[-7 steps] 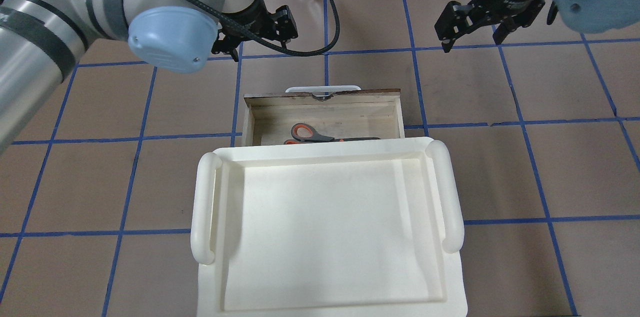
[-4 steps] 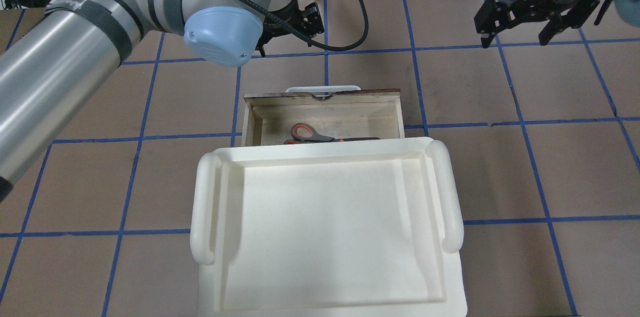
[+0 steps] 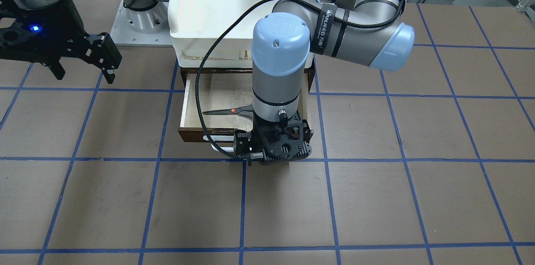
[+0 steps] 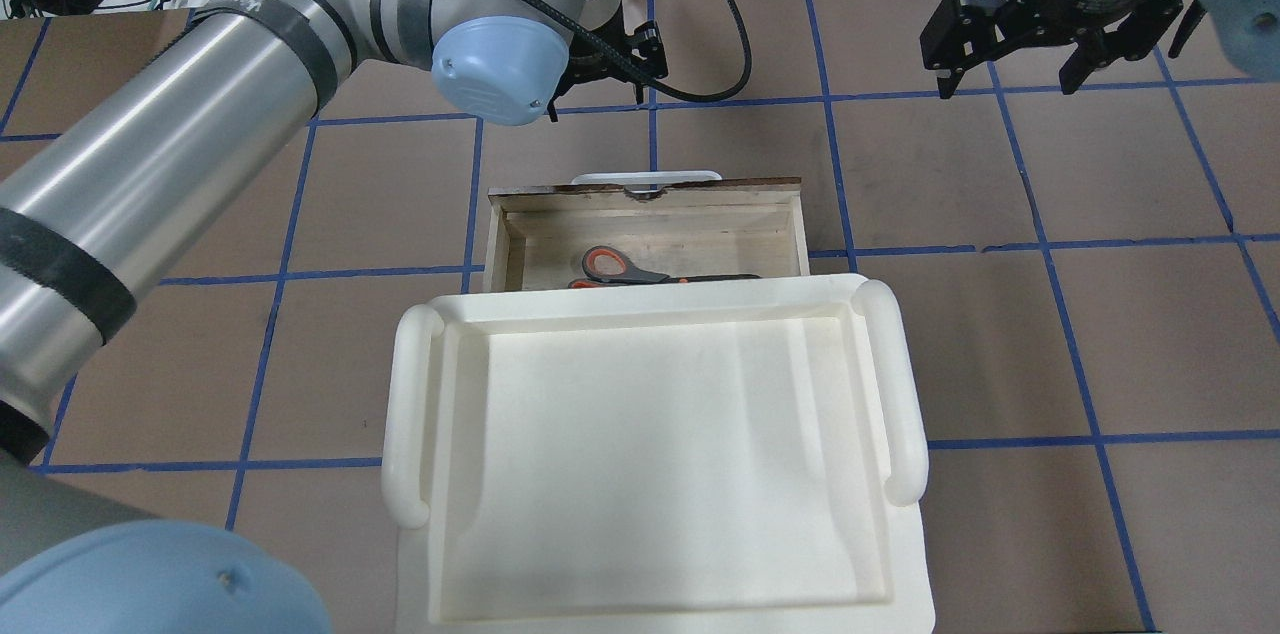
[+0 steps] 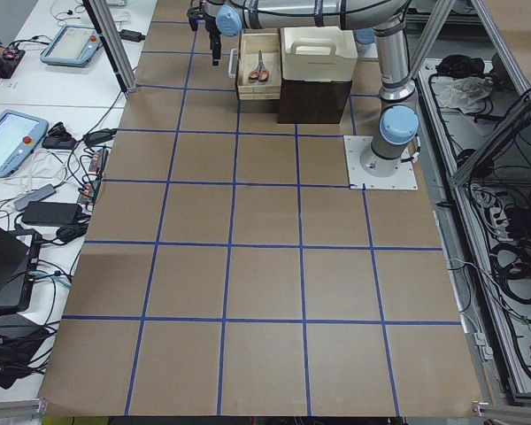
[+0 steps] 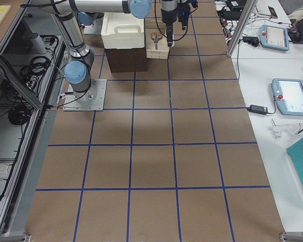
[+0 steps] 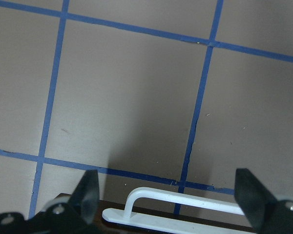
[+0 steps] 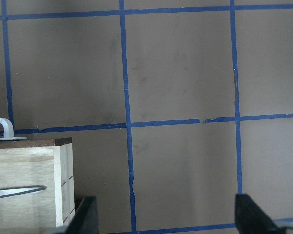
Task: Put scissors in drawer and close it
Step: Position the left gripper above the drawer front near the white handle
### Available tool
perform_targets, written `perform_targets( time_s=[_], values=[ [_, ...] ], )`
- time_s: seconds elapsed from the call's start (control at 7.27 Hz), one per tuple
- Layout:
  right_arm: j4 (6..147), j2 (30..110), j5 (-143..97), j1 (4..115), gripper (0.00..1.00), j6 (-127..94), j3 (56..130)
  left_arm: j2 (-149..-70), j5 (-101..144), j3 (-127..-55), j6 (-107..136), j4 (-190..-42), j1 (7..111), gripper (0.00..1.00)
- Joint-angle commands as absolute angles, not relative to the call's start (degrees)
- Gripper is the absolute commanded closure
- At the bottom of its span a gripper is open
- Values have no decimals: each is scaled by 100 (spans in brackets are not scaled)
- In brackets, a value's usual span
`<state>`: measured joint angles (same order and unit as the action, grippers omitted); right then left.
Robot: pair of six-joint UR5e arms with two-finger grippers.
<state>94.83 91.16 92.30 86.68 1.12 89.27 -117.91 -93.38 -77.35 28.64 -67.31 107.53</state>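
Lying inside the pulled-out drawer (image 4: 700, 186) at frame centre, the scissors (image 4: 622, 267) are stowed; only closing remains. Left gripper (image 7: 168, 189), near the handle (image 7: 195, 204), and right gripper (image 4: 1008, 72), upper right, gape empty.

The drawer (image 4: 700, 239), pale plywood inside with a dark front and a white bar handle, stands open at frame centre. The grey-and-orange scissors (image 4: 625, 269) lie flat inside, seemingly closed, blades pointing right.
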Motion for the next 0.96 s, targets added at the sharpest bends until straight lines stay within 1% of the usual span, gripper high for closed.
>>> perform_targets(
  time_s=[0.0, 0.41, 0.83],
  values=[
    [9370, 9193, 9237, 8701, 0, 105, 8930, -12110, -9203, -7699, 2718, -6697, 10819, 0],
    [9238, 9158, 8834, 8719, 0, 403, 8938, -12383, -9105, -7542, 2400, -6697, 10846, 0],
    [9237, 9149, 8930, 8710, 0, 422, 8965, -12577, -9088, -7409, 2206, -6837, 10854, 0]
  ],
)
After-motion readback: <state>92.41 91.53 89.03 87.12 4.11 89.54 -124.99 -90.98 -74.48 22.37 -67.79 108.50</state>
